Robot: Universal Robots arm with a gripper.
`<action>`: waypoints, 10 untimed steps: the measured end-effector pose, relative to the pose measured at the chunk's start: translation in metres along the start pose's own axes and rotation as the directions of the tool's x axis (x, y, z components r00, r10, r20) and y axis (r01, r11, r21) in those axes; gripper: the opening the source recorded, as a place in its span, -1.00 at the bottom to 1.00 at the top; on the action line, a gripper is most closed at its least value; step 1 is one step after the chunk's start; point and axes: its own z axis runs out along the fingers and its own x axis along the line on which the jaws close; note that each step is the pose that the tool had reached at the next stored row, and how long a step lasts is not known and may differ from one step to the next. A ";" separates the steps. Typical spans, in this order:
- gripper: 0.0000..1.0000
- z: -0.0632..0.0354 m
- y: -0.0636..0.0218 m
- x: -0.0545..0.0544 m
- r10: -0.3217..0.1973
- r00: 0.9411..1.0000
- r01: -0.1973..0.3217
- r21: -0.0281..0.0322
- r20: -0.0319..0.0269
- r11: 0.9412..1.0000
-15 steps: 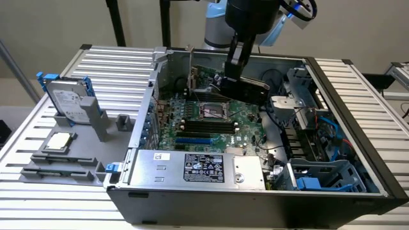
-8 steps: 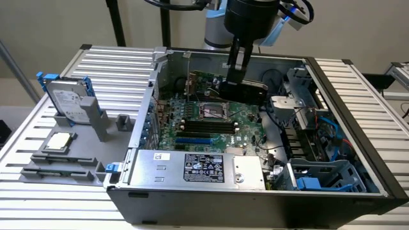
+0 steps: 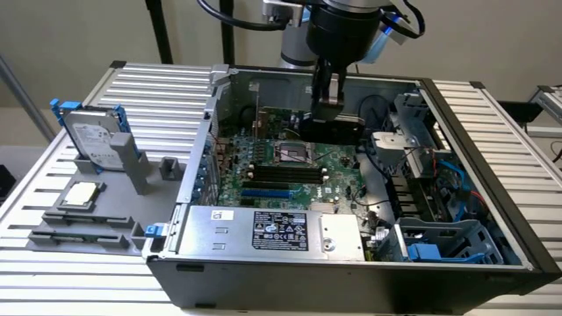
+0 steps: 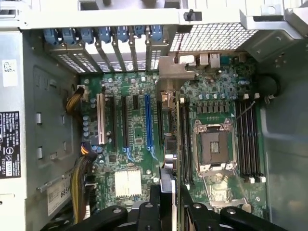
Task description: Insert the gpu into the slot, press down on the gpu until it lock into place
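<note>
Currently, at the exterior view's left, a hard drive (image 3: pixel 92 139) stands upright on the slatted table (image 3: pixel 158 92), outside the open computer case (image 3: pixel 351 283). Inside the case, a silver power supply (image 3: pixel 272 230) lies along the near wall. The slot (image 3: pixel 266 195) sits on the motherboard (image 3: pixel 343 164) just behind it, unoccupied. Further right, the gripper (image 3: pixel 330 108) hangs over the board with its fingers pinching the gpu (image 3: pixel 333 130). The card is held on edge near the CPU socket (image 3: pixel 294 155), apart from the slot. In the wrist view, the card runs parallel to the slot, between it and the socket.
</note>
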 end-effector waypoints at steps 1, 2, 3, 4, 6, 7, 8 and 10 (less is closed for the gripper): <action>-0.47 0.0014 0.0000 0.000 -0.017 1.000 0.017 -0.001 -0.001 1.000; -0.47 0.0031 0.0002 0.000 -0.032 0.999 0.032 -0.002 -0.001 0.999; -0.47 0.0049 0.0010 0.000 -0.042 0.999 0.042 -0.003 -0.001 0.999; -0.47 0.0067 0.0027 0.001 -0.048 0.999 0.048 -0.003 -0.001 0.999; -0.47 0.0079 0.0050 0.001 -0.049 0.999 0.049 -0.003 -0.002 0.999; -0.47 0.0079 0.0050 0.001 -0.049 0.999 0.049 -0.003 -0.002 0.999; -0.47 0.0079 0.0051 0.001 -0.049 0.999 0.049 -0.003 -0.002 0.999; -0.47 0.0080 0.0052 0.001 -0.049 0.999 0.049 -0.003 -0.002 0.999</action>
